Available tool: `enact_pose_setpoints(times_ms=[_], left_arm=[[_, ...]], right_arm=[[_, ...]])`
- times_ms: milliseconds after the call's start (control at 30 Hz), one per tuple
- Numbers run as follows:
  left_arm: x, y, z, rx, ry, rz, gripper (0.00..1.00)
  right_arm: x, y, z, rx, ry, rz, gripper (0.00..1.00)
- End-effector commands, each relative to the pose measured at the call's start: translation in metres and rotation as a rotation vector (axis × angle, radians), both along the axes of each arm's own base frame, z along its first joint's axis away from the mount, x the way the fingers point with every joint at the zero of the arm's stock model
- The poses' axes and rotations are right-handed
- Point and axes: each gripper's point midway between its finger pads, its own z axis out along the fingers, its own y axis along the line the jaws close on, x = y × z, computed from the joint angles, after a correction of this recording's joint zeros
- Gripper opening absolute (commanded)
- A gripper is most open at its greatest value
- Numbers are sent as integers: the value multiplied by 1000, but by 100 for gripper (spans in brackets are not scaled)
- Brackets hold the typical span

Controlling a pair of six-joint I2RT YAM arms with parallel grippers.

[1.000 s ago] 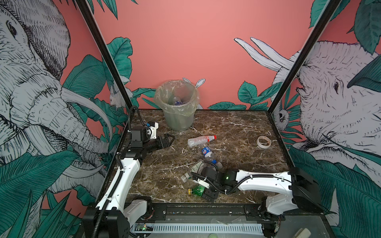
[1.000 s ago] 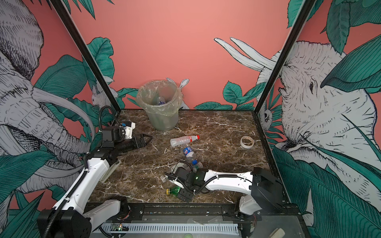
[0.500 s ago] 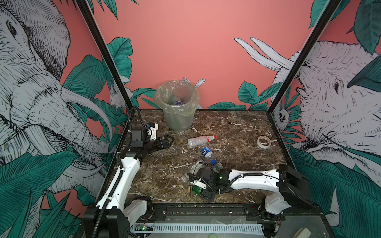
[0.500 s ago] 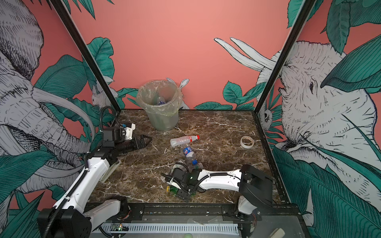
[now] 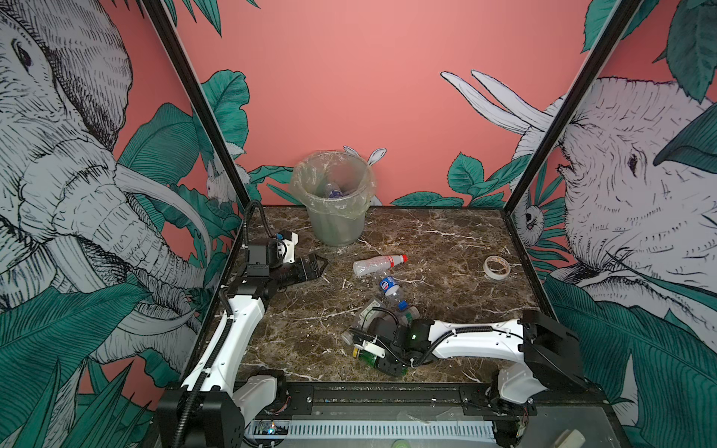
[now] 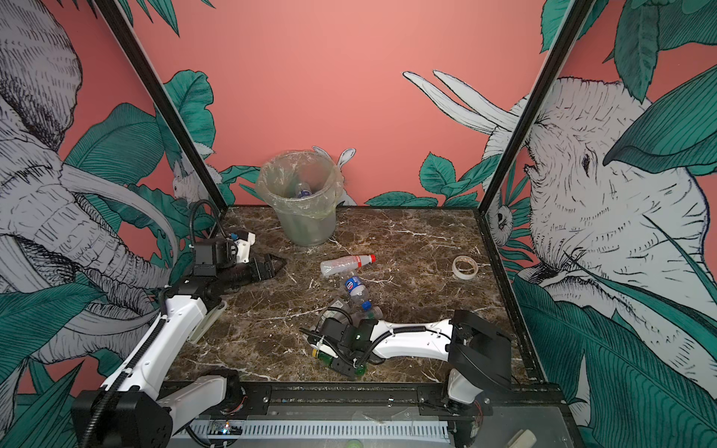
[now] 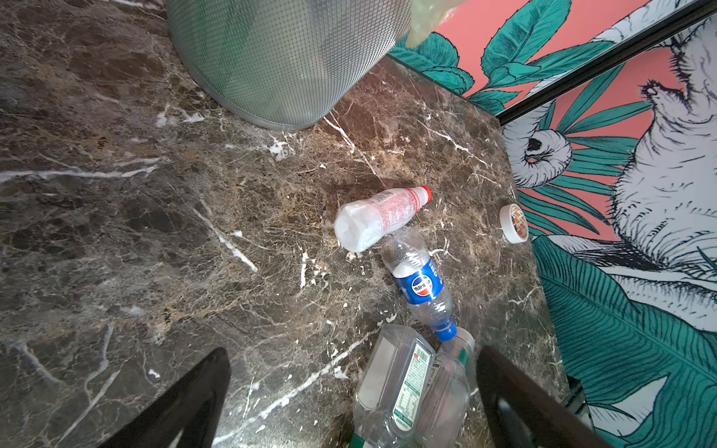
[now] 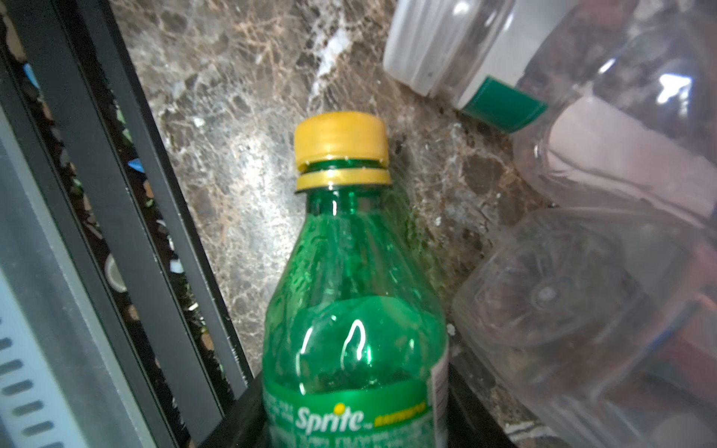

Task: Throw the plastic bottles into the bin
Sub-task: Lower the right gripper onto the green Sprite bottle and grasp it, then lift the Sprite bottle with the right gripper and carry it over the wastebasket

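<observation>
A green bottle [image 8: 349, 310] with a yellow cap lies near the table's front edge, seen in both top views [image 5: 364, 357] [image 6: 325, 359]. My right gripper [image 8: 355, 403] [image 5: 374, 358] is shut on its labelled body, a black finger against each side. A red-capped bottle [image 5: 376, 265] [image 7: 380, 215] and a blue-labelled bottle [image 5: 390, 289] [image 7: 423, 283] lie mid-table. Two clear bottles [image 7: 399, 384] [image 8: 601, 155] lie beside the right wrist. The bin [image 5: 333, 217] [image 7: 279, 58] stands at the back with a bottle [image 5: 333, 191] inside. My left gripper [image 5: 320, 265] [image 7: 353, 358] hovers open and empty, left of the bottles.
A beige ring of tape [image 5: 496, 267] [image 7: 514, 223] lies at the right side of the marble table [image 5: 426, 240]. A black frame rail [image 8: 128, 194] runs along the front edge, close beside the green bottle. Printed walls enclose the table on three sides.
My right gripper has slid toward the front left over the green bottle and its jaws have closed in on it. The left arm has hardly moved.
</observation>
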Motion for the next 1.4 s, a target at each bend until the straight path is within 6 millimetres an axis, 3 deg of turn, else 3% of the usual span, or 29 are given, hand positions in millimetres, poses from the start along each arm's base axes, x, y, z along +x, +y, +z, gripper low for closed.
enact_pose_setpoints(times_ms=[0,233,533,867,1167,1267,1300,1367], left_arm=[[-2,0,-1,15,3,-9,99],[-5,2,-1,30,-1,-7,99],[-2,1,4,22,-9,-8,99],[0,0,2,18,0,-14,99],[-4,0,-1,29,-1,-25,100],[-5,1,-1,35,-1,-23,100],[-5,1,-1,36,1,-24,100],[-6,1,-2,37,10,-23,100]], right_arm=[[-4,3,-1,7,12,-5,53],[6,12,42,111,-44,-55,53],[41,30,113,331,-37,-243,54],[146,8,188,676,-10,-647,50],[218,19,263,921,-111,-727,51],[239,17,287,976,-156,-746,51],[246,16,307,1017,-180,-746,51],[255,11,318,1041,-211,-761,51]])
